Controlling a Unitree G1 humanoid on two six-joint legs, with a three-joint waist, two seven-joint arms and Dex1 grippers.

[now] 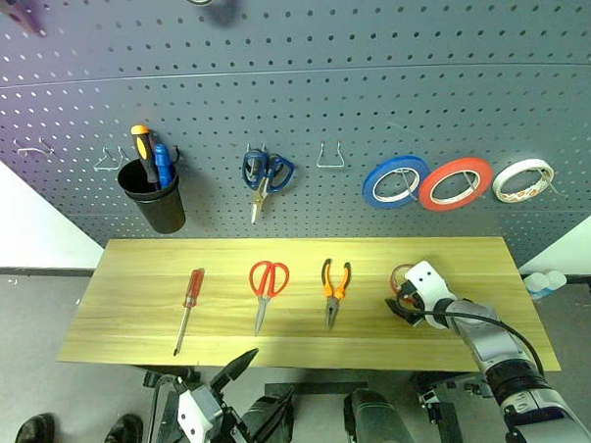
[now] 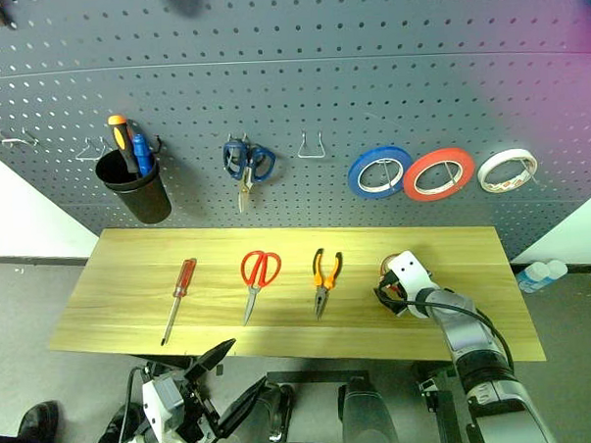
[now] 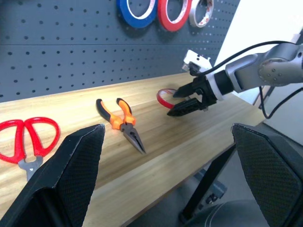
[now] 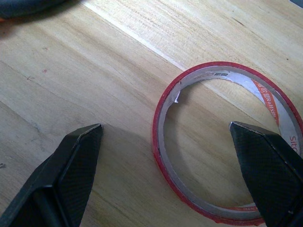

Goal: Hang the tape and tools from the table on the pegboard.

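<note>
Tape (image 4: 227, 142): one roll; three tools lie on table (image 1: 133, 317).

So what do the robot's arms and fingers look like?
The right arm is shiny silver-grey metal with a black cable looping along it and a white block at the wrist. Its right gripper has two black pointed fingers. The left gripper has black wedge-shaped fingers with a fine bumpy texture.

On the long light wood-grain bench (image 1: 133, 317) lie, flat and apart in a row, a slim red-handled screwdriver (image 1: 189, 307), red-handled steel-bladed scissors (image 1: 266, 290), small orange-and-black-handled pliers (image 1: 335, 287) and a thin red tape roll (image 4: 226, 142) with a whitish inner ring. The wide dark grey perforated pegboard (image 1: 299, 84) stands upright behind them.
</note>
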